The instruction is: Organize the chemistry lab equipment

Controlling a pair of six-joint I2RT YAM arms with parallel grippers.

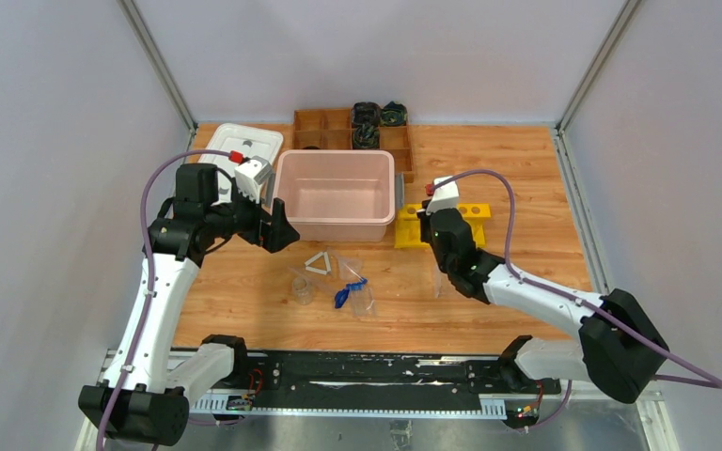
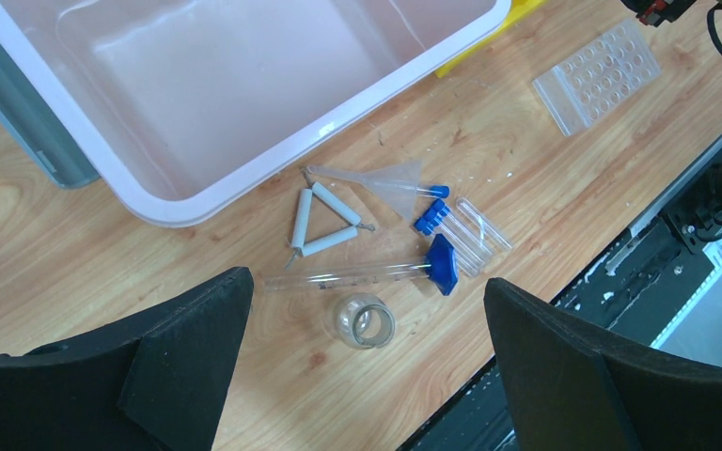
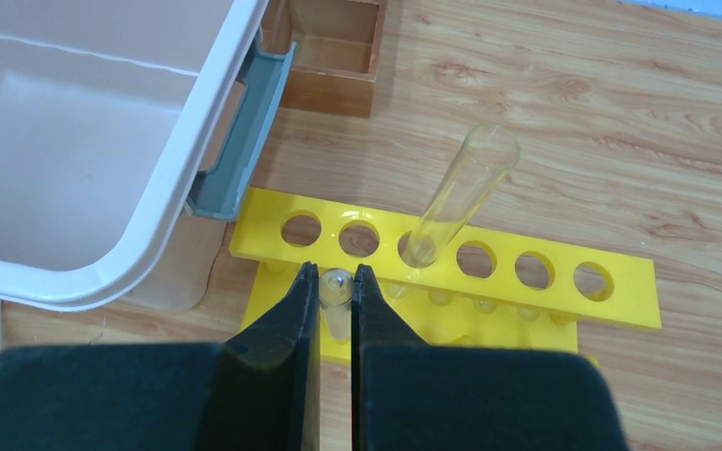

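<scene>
L claw (image 2: pixel 367 287), wood table (image 2: pixel 103 254), grey walls (image 1: pixel 56 141)

A wooden surface (image 1: pixel 526 169) fills the middle. It is light brown with wavy lines in it. Plain pale walls (image 1: pixel 367 47) stand around it at 9, 12 and 3 o'clock. Two thin metal bars (image 1: pixel 160 66) go up the far corners, at 11 and 1 o'clock. A black strip (image 1: pixel 367 371) lies along the edge at 6 o'clock. The light is soft and even.
</scene>
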